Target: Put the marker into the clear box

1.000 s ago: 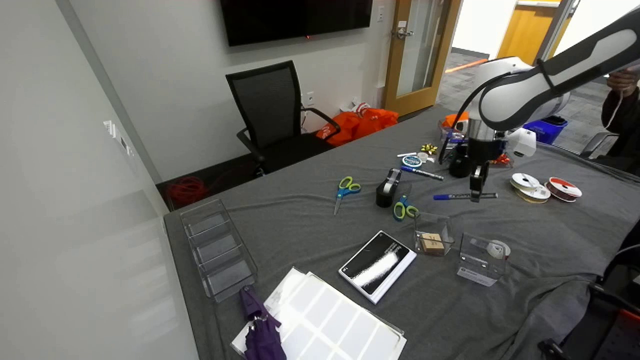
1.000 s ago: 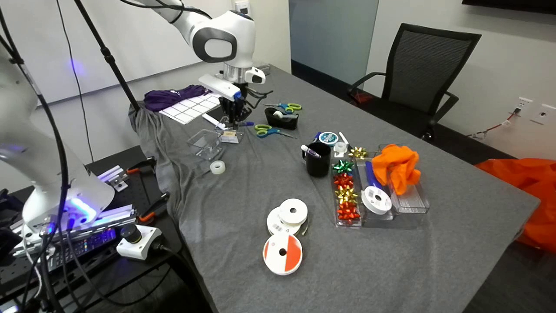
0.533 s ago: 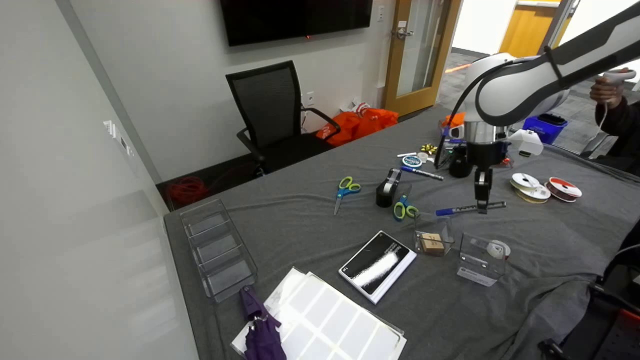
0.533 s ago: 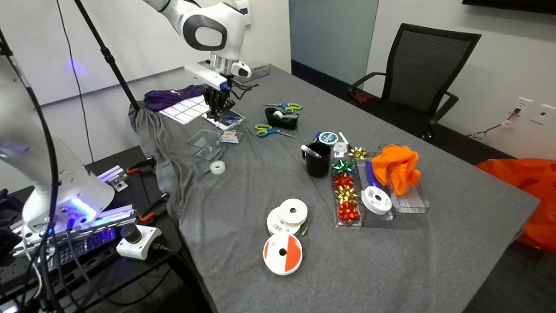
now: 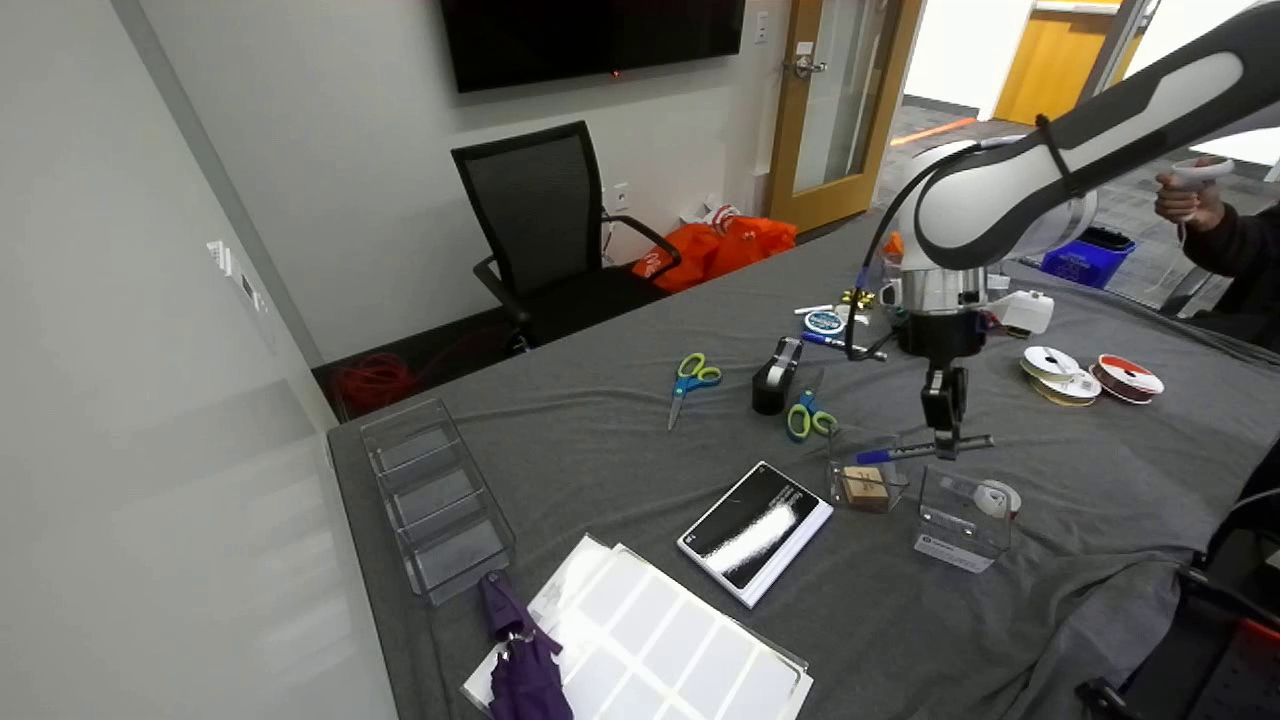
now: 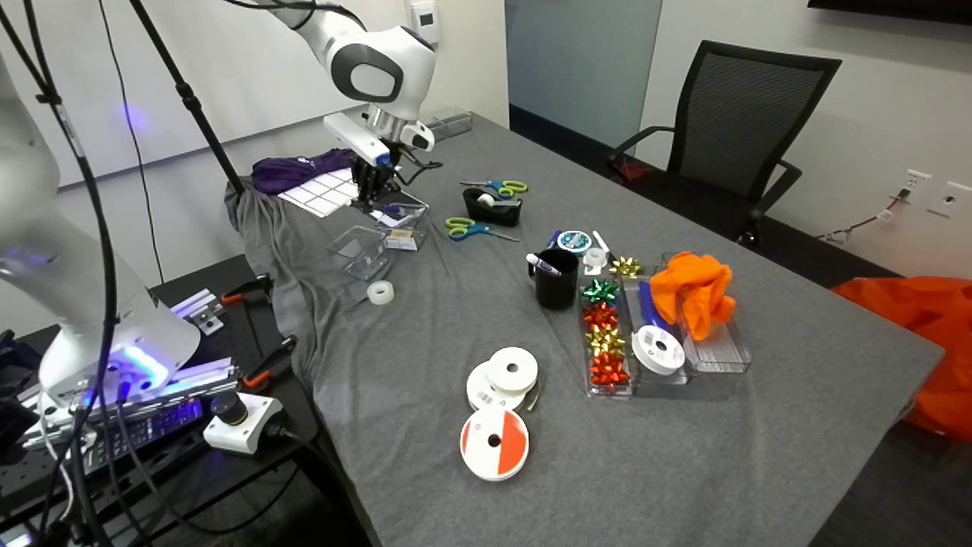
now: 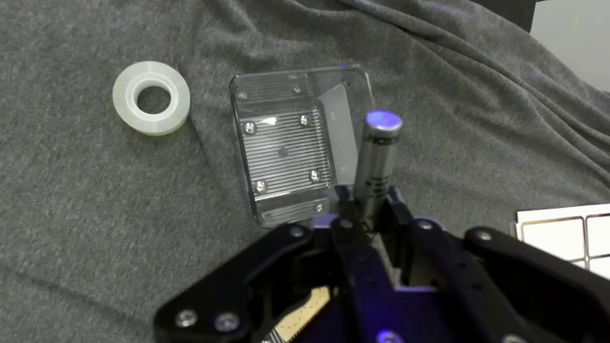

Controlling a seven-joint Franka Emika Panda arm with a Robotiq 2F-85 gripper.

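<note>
Exterior view: the tool (image 5: pixel 946 452) pinches one marker (image 5: pixel 912 451) near two small clear boxes (image 5: pixel 950 518).

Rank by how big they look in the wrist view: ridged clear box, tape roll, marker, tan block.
Largest to smallest, visible parts only:
Ridged clear box
Tape roll and marker, unranked: areas look alike, and the marker is nearer the camera
Tan block, partly hidden

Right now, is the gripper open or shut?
The gripper is shut on the marker: the wrist view shows both fingers pinching it.
</note>
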